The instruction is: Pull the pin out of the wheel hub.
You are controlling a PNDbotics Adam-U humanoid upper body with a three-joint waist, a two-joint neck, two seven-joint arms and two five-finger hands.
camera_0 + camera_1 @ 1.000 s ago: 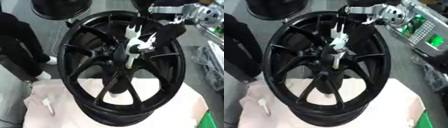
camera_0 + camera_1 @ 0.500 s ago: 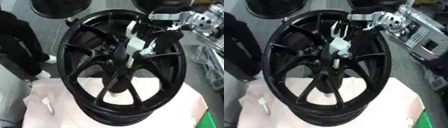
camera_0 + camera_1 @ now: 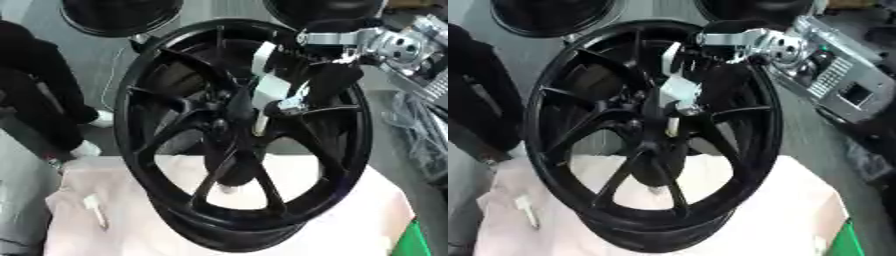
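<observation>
A black spoked wheel hub [image 3: 175, 125] stands upright on a white cloth [image 3: 350, 210]. My right hand [image 3: 332, 80] reaches in from the upper right, across the rim to the hub's centre. Its black fingers [image 3: 677, 89] are by the white head of a short pale pin [image 3: 260, 124], which stands in the hub beside the black centre cone. The pin's upper end is a white block in plain view. My left hand shows in neither view.
A small white part [image 3: 92, 206] lies on the cloth at the lower left. Two more black wheels [image 3: 118, 15] stand behind. A person in black [image 3: 35, 85] is at the left, a metal unit [image 3: 842, 80] at the right and a green edge [image 3: 420, 242] in the lower right corner.
The right hand has come down a little at the pin near the hub centre. The rest of the picture has not shifted, so the camera has not moved.
</observation>
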